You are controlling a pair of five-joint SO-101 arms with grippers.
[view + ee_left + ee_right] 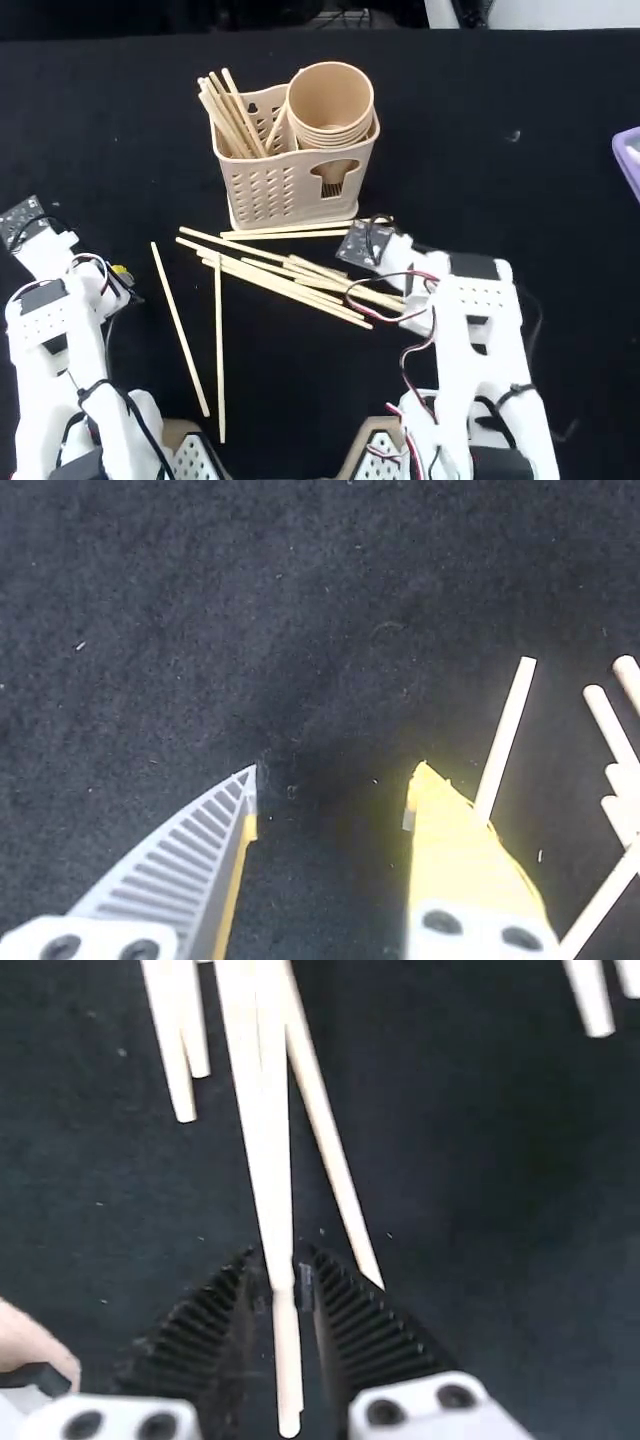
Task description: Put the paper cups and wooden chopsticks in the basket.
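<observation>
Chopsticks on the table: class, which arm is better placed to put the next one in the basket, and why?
Right. The right gripper is closed on a chopstick near the basket; the left gripper hangs open over bare table, holding nothing.

Soft, even light is falling from above onto the black table [520, 200], which is soaking it up and showing barely any shadows. In the left wrist view, a dark shadow is pooling between the fingers [190, 860]. In the right wrist view, the chopsticks [262, 1110] are glaring pale.
</observation>
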